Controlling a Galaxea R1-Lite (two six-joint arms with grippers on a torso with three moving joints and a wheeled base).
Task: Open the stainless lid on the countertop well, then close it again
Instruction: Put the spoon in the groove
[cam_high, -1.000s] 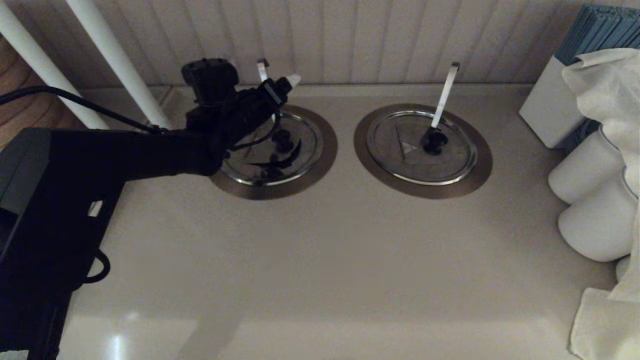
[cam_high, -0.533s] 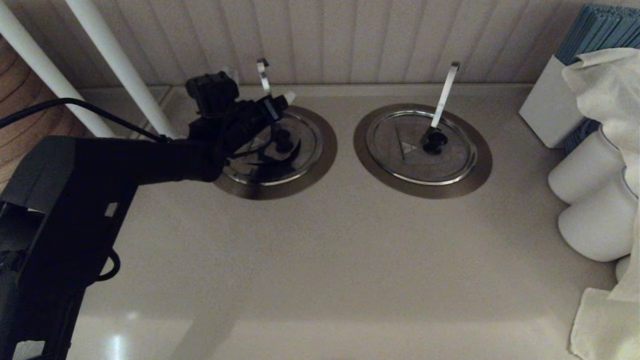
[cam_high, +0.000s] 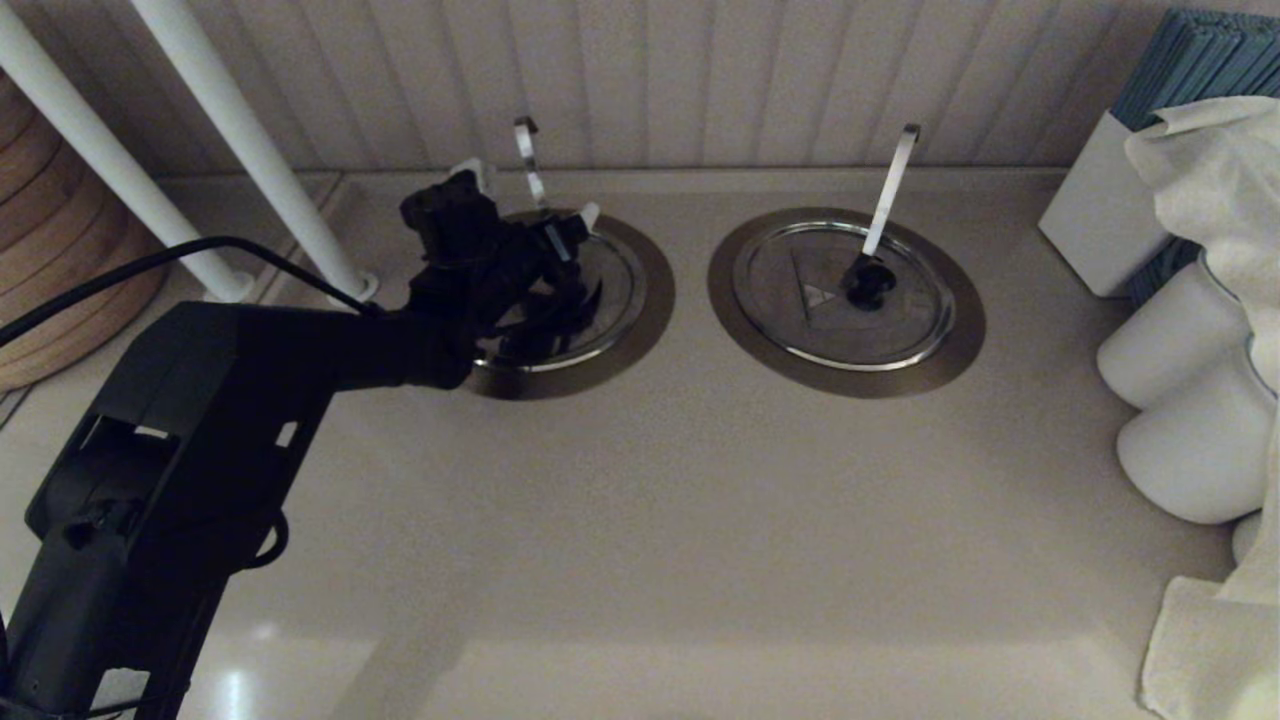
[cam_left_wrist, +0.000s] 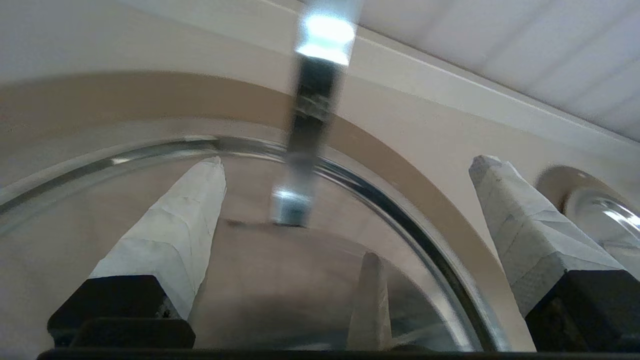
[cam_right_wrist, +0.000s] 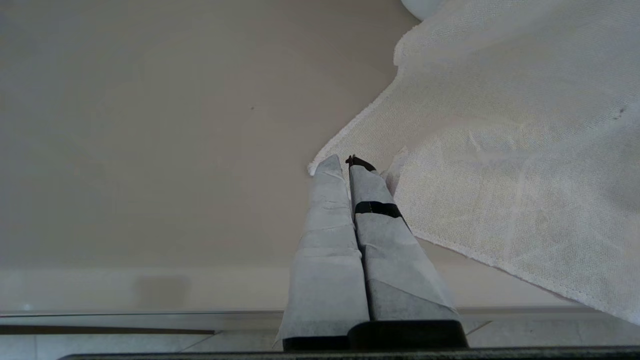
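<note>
The head view shows the left gripper (cam_high: 530, 205) low over the stainless lid (cam_high: 600, 300) seated in the countertop well (cam_high: 650, 310), and, like the left wrist view, reveals its fingers (cam_left_wrist: 170, 225) spread wide flanking the slim handle (cam_left_wrist: 310, 125), and the right wrist view shows the right gripper (cam_right_wrist: 342, 162) pressed together beside a white cloth (cam_right_wrist: 500, 150).

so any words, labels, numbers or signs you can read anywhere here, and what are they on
No readable words, brand names or numbers in any view.
Small pale triangular mark, no lettering legible: on the twin lid, beside its black knob.
The stainless lid: mostly hidden behind the left end effector, no mark visible.
White cloth and blue-and-white box: no print seen.
</note>
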